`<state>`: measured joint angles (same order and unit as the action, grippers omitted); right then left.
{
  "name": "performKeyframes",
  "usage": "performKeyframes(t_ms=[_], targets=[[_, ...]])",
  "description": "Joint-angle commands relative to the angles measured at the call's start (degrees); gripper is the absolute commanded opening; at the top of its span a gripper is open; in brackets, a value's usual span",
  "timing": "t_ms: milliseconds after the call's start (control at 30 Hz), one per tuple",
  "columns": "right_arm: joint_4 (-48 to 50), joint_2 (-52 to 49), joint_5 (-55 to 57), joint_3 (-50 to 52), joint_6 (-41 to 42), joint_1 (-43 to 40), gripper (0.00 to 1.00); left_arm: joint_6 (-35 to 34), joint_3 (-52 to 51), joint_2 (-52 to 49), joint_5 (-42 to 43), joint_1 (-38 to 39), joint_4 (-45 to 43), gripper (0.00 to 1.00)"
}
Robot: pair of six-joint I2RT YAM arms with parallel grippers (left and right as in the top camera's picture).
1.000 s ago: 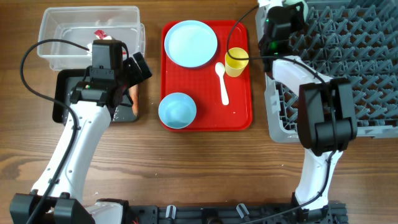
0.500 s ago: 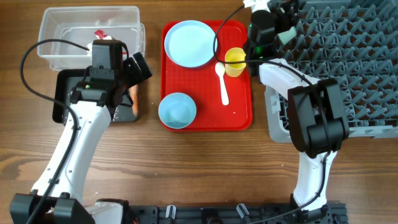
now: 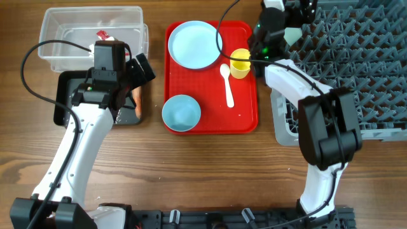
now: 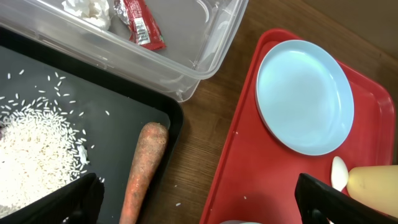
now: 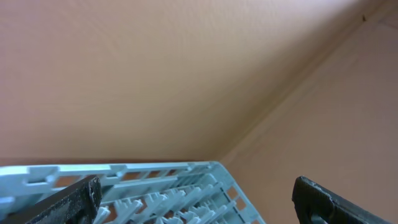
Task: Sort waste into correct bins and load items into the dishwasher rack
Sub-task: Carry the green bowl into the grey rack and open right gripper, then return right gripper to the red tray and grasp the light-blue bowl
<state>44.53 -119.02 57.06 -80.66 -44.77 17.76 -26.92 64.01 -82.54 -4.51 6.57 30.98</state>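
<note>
1. Overhead: the right arm (image 3: 321,121) has raised its wrist at the rack's edge at 1 o'clock, where it already was half a second ago. The cup has not moved and stands at the 2 o'clock edge of the red tray (image 3: 245,117). The plate (image 3: 194,43) at 12 o'clock, the bowl (image 3: 181,112) at 7 o'clock and the spoon (image 3: 227,84) lie on it exactly as before. Loading looks further along: a pale cup has just been released in the rack. The left arm (image 3: 76,146) has not shifted; it hangs over the black tray (image 3: 60,95) at 9 o'clock on the counter (image 3: 191,172).

2. Left wrist: the left gripper (image 4: 196,190) is spread wide and carries nothing. The carrot (image 4: 146,165) and rice (image 4: 37,149) lie in the black tray. The wrapper (image 4: 140,25) and scrap (image 4: 90,7) lie in the clear tub (image 4: 205,56) at 12 o'clock. The waste seems sorted.

3. Right wrist: the right gripper (image 5: 196,186) is also spread wide, with nothing between its fingers. It faces a bare wall (image 5: 155,74), with only the rack's rim at 6 o'clock. The cup is out of sight here, so the wrist probably has to tip down before any grasp.
</note>
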Motion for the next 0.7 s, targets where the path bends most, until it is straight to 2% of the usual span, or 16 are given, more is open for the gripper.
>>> performKeyframes(t_ms=[0, 133, 200, 300, 367, 400, 500, 567, 667], targets=[[-8.66, 4.76, -2.38, 0.42, 11.23, 2.64, 1.00, -0.55, 0.07, -0.28, -0.52, -0.20, -0.13, 1.00], [-24.81, 10.03, -12.50, 0.42, 26.69, 4.76, 1.00, -0.57, 0.07, -0.31, -0.52, -0.20, -0.13, 1.00], [-34.62, 13.94, -22.08, 0.42, 35.95, 5.79, 1.00, -0.57, 0.07, -0.31, -0.52, -0.20, -0.15, 1.00], [-46.82, 19.89, -40.22, 0.42, 44.39, 7.02, 1.00, -0.57, 0.07, -0.28, -0.52, -0.20, -0.15, 1.00], [-52.81, 23.04, -52.70, 0.42, 46.45, 7.52, 1.00, -0.57, 0.07, -0.28, -0.52, -0.20, -0.13, 1.00], [-57.96, 24.98, -65.13, 0.42, 47.80, 7.56, 1.00, -0.55, 0.07, -0.31, -0.52, -0.20, -0.15, 1.00], [-64.76, 25.66, -82.77, 0.42, 48.00, 7.56, 1.00, -0.57, 0.07, -0.31, -0.52, -0.20, -0.15, 1.00], [-68.98, 24.76, -88.76, 0.57, 49.35, 7.65, 1.00, -0.57, 0.07, -0.31, -0.50, -0.20, -0.15, 1.00], [-74.55, 22.49, -86.99, 0.74, 54.38, 8.07, 1.00, -0.57, 0.07, -0.28, -0.52, -0.20, -0.13, 1.00]])
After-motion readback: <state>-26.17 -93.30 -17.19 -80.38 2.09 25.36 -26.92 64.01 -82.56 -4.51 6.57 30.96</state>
